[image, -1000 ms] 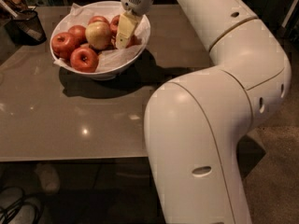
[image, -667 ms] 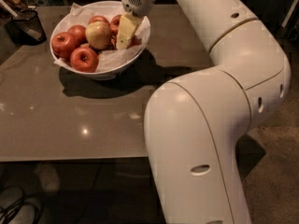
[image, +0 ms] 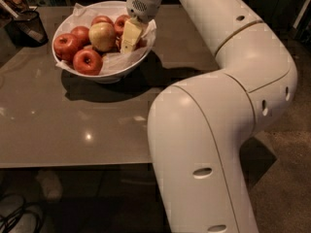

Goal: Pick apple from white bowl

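The white bowl (image: 104, 75), lined with crinkled white paper, stands at the far left of the table. It holds several red apples, such as one at the front (image: 87, 61) and one at the left (image: 66, 45), and a larger yellowish apple (image: 102, 36). No sticker shows on any red apple, so I cannot tell which is the task's apple. My gripper (image: 129, 41) reaches down into the right side of the bowl, right of the yellowish apple. A sliver of red apple (image: 142, 42) shows just behind it.
A black mesh cup (image: 26, 27) stands at the table's far left corner, left of the bowl. The grey table (image: 73, 125) stretches toward me. My large white arm (image: 228, 106) covers the table's right side. Cables lie on the floor at lower left.
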